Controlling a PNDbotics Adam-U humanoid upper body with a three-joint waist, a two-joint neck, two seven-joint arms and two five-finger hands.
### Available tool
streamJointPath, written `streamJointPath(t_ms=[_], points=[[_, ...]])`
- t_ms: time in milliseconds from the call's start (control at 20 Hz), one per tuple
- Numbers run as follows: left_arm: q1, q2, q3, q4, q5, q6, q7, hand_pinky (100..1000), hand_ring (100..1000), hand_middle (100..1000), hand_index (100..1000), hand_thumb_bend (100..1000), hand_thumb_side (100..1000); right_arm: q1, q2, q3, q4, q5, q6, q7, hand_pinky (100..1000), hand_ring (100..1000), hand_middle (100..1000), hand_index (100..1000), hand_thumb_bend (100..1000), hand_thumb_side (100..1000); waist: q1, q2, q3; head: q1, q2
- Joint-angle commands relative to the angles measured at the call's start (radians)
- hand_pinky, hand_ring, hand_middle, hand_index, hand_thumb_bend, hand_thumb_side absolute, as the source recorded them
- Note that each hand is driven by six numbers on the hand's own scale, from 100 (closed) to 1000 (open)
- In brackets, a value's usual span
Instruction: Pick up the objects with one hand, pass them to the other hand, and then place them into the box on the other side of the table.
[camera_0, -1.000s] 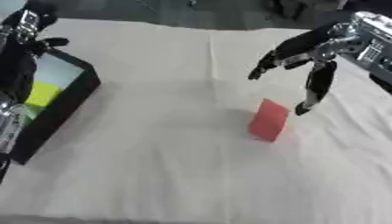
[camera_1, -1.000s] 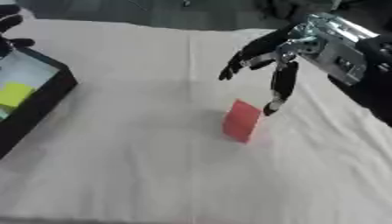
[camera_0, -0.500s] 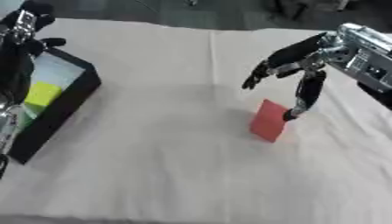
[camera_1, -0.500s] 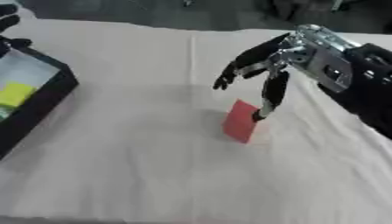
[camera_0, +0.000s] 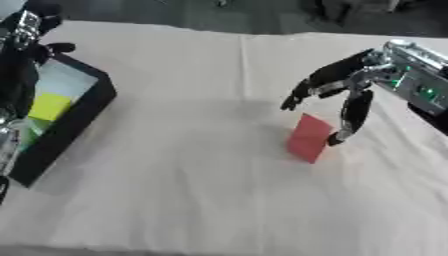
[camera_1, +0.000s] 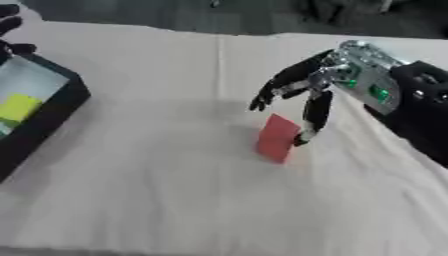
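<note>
Right hand (camera_0: 354, 82) with fingers (camera_0: 297, 96) spread over one red block (camera_0: 309, 137), thumb tip touching its right edge, nothing held, one black box (camera_0: 80, 117) far left of fingers on desk (camera_0: 192, 190), one yellow piece (camera_0: 49, 106) inside.

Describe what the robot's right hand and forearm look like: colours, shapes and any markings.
The right hand has slim black fingers on a boxy silver wrist block bearing small green marks. Behind it the forearm is bulky and black.

Soft, even light, faint shadows on the cloth (camera_0: 201, 165), everything slightly blurred.
</note>
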Motion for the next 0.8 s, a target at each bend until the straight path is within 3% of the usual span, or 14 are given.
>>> streamJointPath(t_ms=[50,400,800], points=[[-0.005,0.046,0.014,-0.012,-0.006,-0.002,0.006,751,934,844,780,100,748,-0.034,-0.033,-0.007,-0.002,0.006,-0.170,0.153,929,894,853,975,522,202,-0.016,-0.017,-0.005,0.009,-0.003],[-0.001,0.049,0.018,-0.011,-0.005,-0.003,0.012,751,934,844,780,100,749,-0.029,-0.038,0.014,-0.010,-0.002,-0.192,0.153,926,890,849,971,500,233,-0.021,-0.010,-0.004,-0.004,-0.005],[-0.005,0.046,0.022,-0.016,0.000,-0.003,0.016,752,933,844,780,100,749,-0.013,-0.038,-0.005,-0.002,0.054,-0.230,0.153,928,892,853,970,541,217,-0.013,-0.005,-0.001,-0.011,-0.008]])
